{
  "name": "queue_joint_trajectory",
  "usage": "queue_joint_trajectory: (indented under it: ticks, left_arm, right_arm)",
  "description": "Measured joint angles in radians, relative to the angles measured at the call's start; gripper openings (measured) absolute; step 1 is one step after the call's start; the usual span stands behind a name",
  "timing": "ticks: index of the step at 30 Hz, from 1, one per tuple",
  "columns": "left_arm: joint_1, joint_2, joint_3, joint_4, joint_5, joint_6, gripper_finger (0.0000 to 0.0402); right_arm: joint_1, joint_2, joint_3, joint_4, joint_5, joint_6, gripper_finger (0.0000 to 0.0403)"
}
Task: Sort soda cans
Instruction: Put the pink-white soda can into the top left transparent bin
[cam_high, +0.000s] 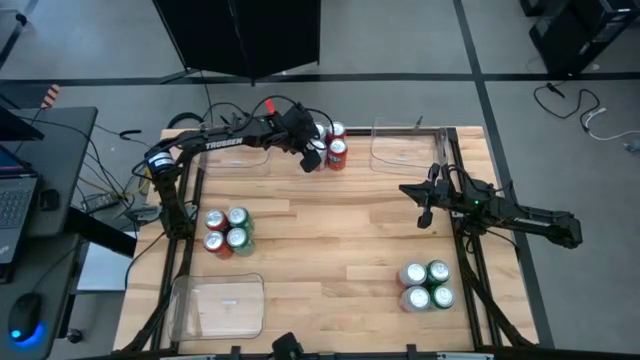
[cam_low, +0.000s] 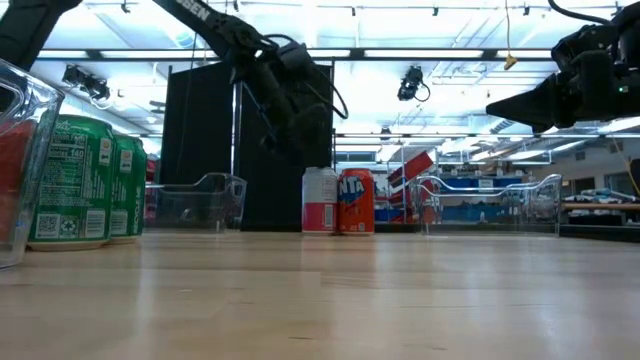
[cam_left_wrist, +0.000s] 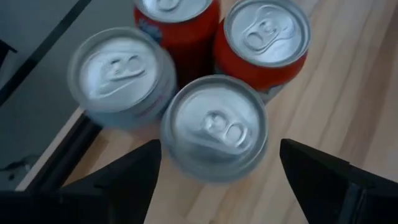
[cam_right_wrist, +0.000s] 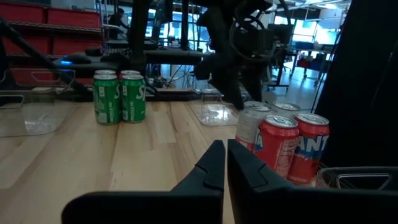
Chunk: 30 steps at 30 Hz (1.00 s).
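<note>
- Red soda cans (cam_high: 336, 150) lettered "NTA" stood at the tabletop's far edge beneath the released left end effector (cam_high: 312, 157).
- Right end effector (cam_high: 424, 215) hung clenched near the right edge.

I work in a robotics lab. My wooden table (cam_high: 330, 250) stands on a grey floor (cam_high: 100, 50), with loose cables (cam_high: 590, 110) trailing across it. A desk at the side carries a laptop (cam_high: 12, 200) and a mouse (cam_high: 25, 330). Beyond the table, ceiling strip lights (cam_low: 420, 52) run over an open hall, and red storage bins (cam_right_wrist: 43, 15) fill shelving.
</note>
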Motion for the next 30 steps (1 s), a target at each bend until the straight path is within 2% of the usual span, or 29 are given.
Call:
queue_joint_trajectory:
  ticks: [9, 14, 21, 30]
  left_arm:
    - [0.000, 0.033, 0.000, 0.028, -0.003, 0.003, 0.0327]
    - [0.000, 0.035, 0.001, 0.020, -0.008, 0.003, 0.0297]
    - [-0.001, 0.025, 0.015, -0.001, -0.023, 0.001, 0.0201]
    - [-0.001, 0.021, 0.113, -0.104, -0.022, 0.010, 0.0053]
  right_arm:
    - [0.000, 0.000, 0.000, 0.002, 0.000, 0.000, 0.0005]
    - [0.000, 0.000, 0.000, 0.007, 0.001, 0.000, 0.0007]
    - [0.000, 0.000, 0.000, 0.010, 0.001, 0.000, 0.0005]
    - [0.000, 0.000, 0.000, 0.010, 0.001, 0.000, 0.0009]
